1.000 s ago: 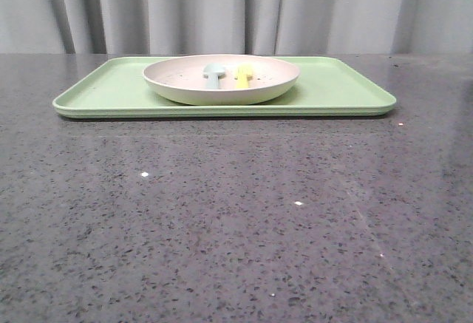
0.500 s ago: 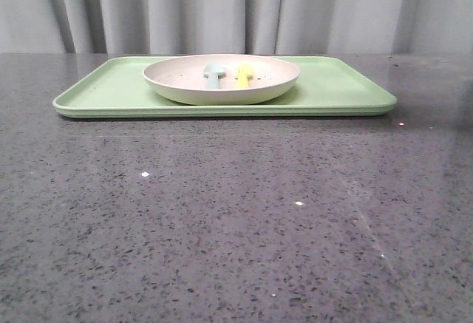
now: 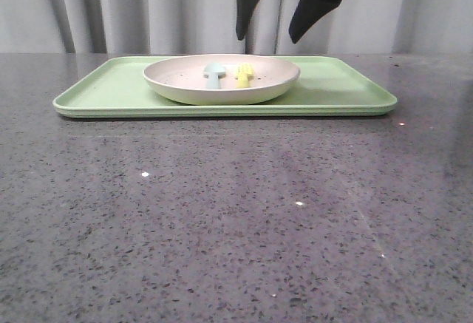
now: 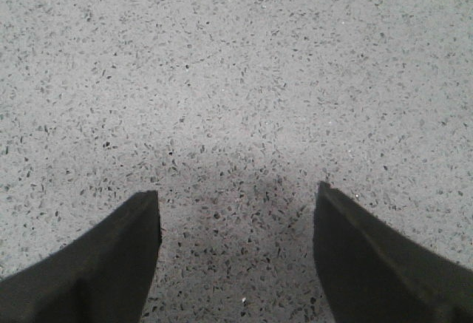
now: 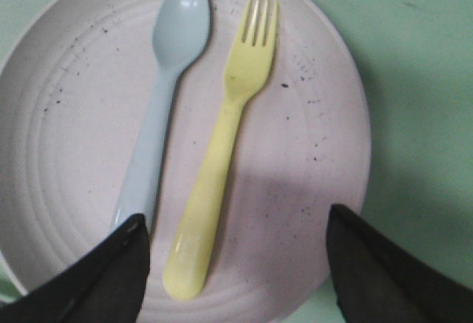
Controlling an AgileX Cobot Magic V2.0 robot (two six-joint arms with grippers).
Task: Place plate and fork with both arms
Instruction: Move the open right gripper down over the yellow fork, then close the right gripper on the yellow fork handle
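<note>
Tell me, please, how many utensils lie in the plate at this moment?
2. The pale blue spoon and the yellow fork lie side by side, apart, in the plate, the fork on the robot's right. The right wrist view shows most of the plate; nothing seems hidden.

Light-green tray (image 3: 347, 90) flat on speckled grey surface (image 3: 236, 219); pale blue spoon (image 5: 164, 94) over tray's middle; grey curtain (image 3: 111, 9) behind tray.

Your right gripper (image 3: 277, 24) has dropped way further into the front view, a second ago it wasn't there at all, then just the tips poked in at the top right. Now its spread fingers hang above the plate (image 3: 222, 79), over the fork (image 3: 243, 74)
</note>
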